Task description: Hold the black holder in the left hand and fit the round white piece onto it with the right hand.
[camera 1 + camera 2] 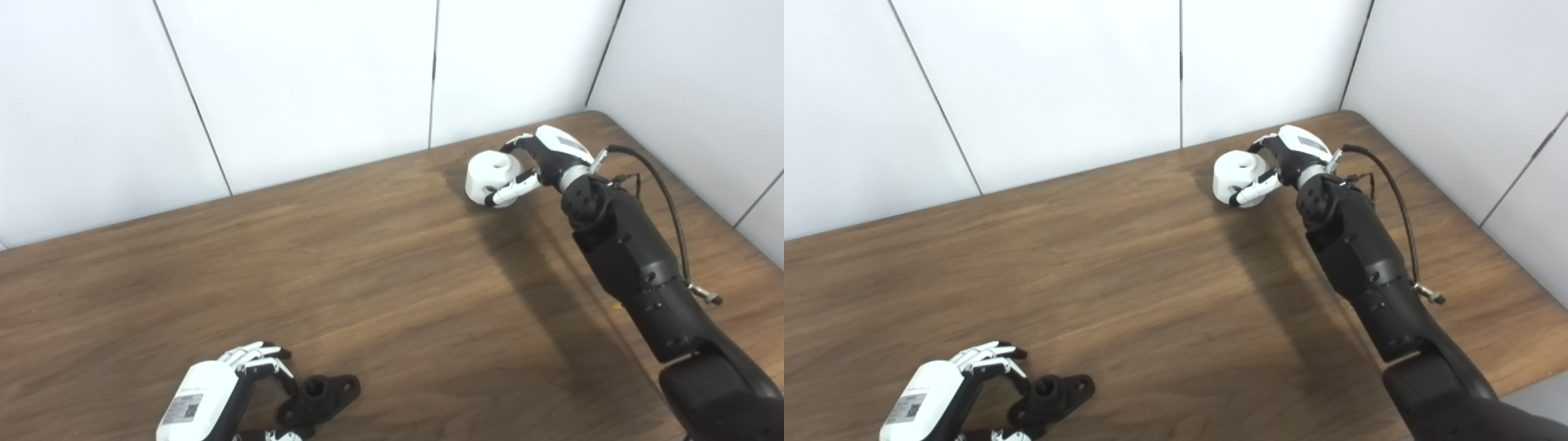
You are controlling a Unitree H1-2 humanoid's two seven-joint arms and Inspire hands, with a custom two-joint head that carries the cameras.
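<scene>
Fingers (511,187) of right hand (548,160) open around round white piece (490,174); left hand (236,383) spread around black holder (318,398).

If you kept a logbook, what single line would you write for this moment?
left hand: around black holder on table, grip unclear | right hand: open around round white piece, far side | parts apart, not fitted

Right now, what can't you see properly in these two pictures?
- Left hand: its lower part is cut off by the bottom edge in both views, so whether it truly grips the black holder is unclear.
- White piece: its right side is hidden by the right hand open around it.
- Label on the left hand: too small to read.
</scene>
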